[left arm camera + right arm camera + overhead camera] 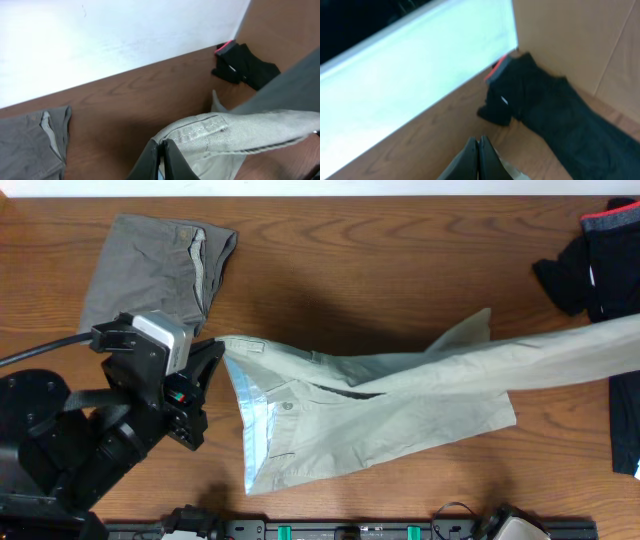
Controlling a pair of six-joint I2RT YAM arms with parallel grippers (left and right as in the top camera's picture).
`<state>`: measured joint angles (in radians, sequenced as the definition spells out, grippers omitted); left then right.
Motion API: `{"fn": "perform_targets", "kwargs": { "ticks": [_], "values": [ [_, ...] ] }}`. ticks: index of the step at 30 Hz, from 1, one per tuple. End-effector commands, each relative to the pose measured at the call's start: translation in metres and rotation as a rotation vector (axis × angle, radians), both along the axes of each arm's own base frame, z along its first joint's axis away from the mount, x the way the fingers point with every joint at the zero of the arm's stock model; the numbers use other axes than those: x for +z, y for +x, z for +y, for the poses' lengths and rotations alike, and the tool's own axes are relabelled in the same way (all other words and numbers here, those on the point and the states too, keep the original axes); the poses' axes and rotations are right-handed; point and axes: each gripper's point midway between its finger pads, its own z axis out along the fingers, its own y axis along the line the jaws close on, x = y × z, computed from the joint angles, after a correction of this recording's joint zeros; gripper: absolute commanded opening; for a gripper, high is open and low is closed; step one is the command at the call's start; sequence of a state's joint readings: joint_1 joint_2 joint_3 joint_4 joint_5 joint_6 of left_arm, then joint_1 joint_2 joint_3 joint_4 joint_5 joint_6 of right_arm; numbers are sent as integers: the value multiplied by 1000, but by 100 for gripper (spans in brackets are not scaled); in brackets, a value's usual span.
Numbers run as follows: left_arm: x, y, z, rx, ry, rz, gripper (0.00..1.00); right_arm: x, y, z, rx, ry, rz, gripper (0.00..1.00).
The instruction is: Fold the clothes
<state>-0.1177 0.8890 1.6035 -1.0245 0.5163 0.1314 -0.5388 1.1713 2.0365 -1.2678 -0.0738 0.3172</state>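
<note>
Soft, matt woven cloth dominates the scene. The pale khaki-green trousers show a stitched, slightly ribbed waistband and a smoother light-blue lining. The mid-grey shorts are a similar dull cotton-like fabric, creased. The table is brown wood with bold grain and a smooth, faintly satin finish. A black garment with a red trim looks soft and lightless — no sheen at all. The left gripper and right gripper have matt black fingers, plastic by the look, and the left arm's camera housing is smooth pale-grey plastic. Behind runs a smooth white board, beside it a pale, matt wooden panel.
</note>
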Motion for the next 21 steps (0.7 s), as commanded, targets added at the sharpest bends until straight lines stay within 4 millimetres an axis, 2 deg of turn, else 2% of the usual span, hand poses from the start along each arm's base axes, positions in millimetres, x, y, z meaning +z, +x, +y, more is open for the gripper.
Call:
{"fn": "perform_targets", "kwargs": {
  "ticks": [1, 4, 7, 12, 15, 21],
  "values": [
    [10, 1, 4, 24, 2, -28, 6, 21, -9, -1, -18, -61, -41, 1],
    [15, 1, 6, 38, 5, -45, 6, 24, -8, -2, -17, -65, -48, 1],
    [28, -3, 7, 41, 1, -84, 6, 25, -3, -5, -19, -69, -54, 1],
    [69, -20, 9, 40, -18, -194, 6, 47, -8, -6, -35, -104, -109, 1],
    [86, -29, 7, 22, -32, -238, 6, 63, -15, -3, -40, -129, -149, 1],
    [99, -41, -3, -48, -58, -268, 6, 87, -29, 6, -38, -166, -214, 1]
  ]
}}
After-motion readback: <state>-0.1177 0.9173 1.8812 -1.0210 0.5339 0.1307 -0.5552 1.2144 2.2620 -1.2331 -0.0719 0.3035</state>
